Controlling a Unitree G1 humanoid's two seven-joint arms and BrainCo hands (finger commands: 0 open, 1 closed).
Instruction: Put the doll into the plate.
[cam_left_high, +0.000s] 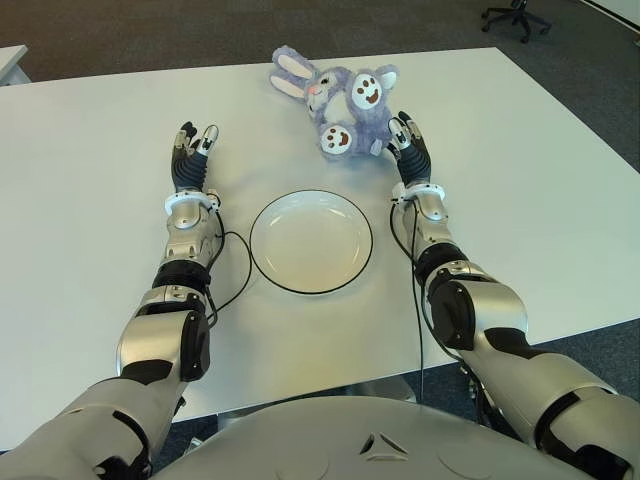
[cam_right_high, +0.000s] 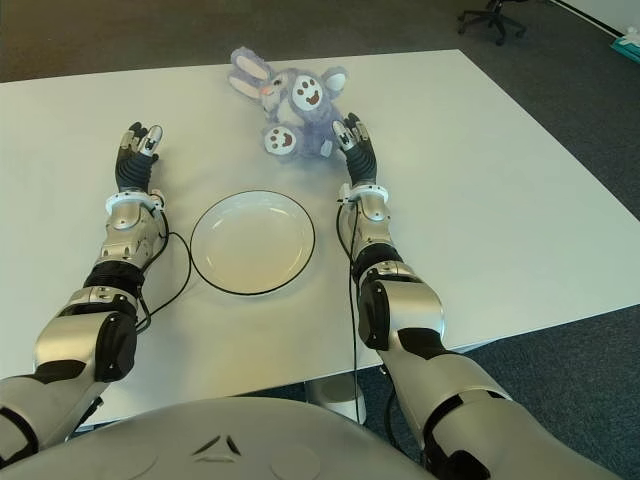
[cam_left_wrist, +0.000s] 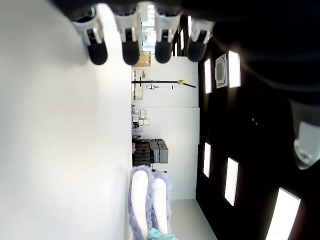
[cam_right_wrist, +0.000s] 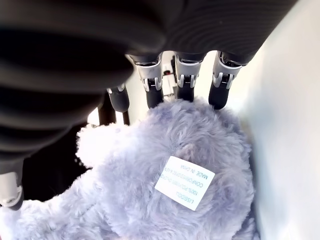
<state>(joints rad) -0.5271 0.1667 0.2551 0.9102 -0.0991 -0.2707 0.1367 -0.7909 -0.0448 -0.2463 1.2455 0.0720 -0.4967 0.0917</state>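
Observation:
A purple plush bunny doll (cam_left_high: 340, 100) lies on its back at the far middle of the white table (cam_left_high: 530, 200), soles up. The white plate (cam_left_high: 311, 241) with a dark rim sits empty on the near side of the doll, between my two forearms. My right hand (cam_left_high: 406, 138) is at the doll's right side, fingers straight and open. In the right wrist view its fingertips (cam_right_wrist: 182, 85) reach over the fur (cam_right_wrist: 150, 190) without curling around it. My left hand (cam_left_high: 193, 148) shows left of the plate, open and holding nothing. The doll's ears (cam_left_wrist: 147, 205) appear far off in the left wrist view.
Thin black cables (cam_left_high: 237, 262) run from both wrists across the table beside the plate. An office chair (cam_left_high: 515, 15) stands on the dark carpet beyond the table's far right corner. The table's right edge (cam_left_high: 600, 150) slants well away from my right arm.

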